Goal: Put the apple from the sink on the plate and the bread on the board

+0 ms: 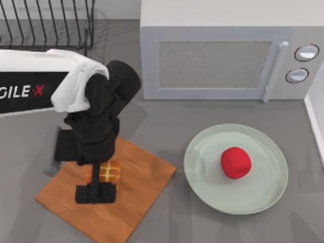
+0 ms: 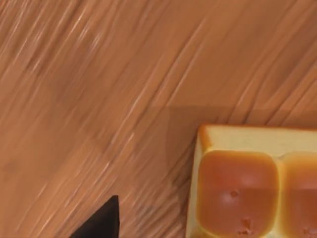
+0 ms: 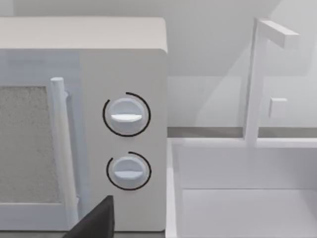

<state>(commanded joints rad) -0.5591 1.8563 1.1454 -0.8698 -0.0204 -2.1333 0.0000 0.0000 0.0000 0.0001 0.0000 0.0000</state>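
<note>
The golden-brown bread (image 1: 107, 173) (image 2: 247, 188) lies flat on the wooden board (image 1: 136, 195) (image 2: 99, 99) at the table's front left. My left gripper (image 1: 97, 192) hangs directly over it, open; one dark fingertip (image 2: 103, 224) stands apart from the bread's side with bare wood between them. The red apple (image 1: 235, 162) rests on the mint-green plate (image 1: 263, 195) at the front right. In the right wrist view my right gripper faces the white sink (image 3: 237, 203), open, with one fingertip (image 3: 96, 220) showing.
A grey microwave (image 1: 223, 55) (image 3: 79, 124) stands at the back, its handle and two knobs to the right. A black wire rack (image 1: 48, 23) sits at the back left. The sink's rim (image 1: 314, 116) runs along the right edge, with a white faucet (image 3: 255, 79).
</note>
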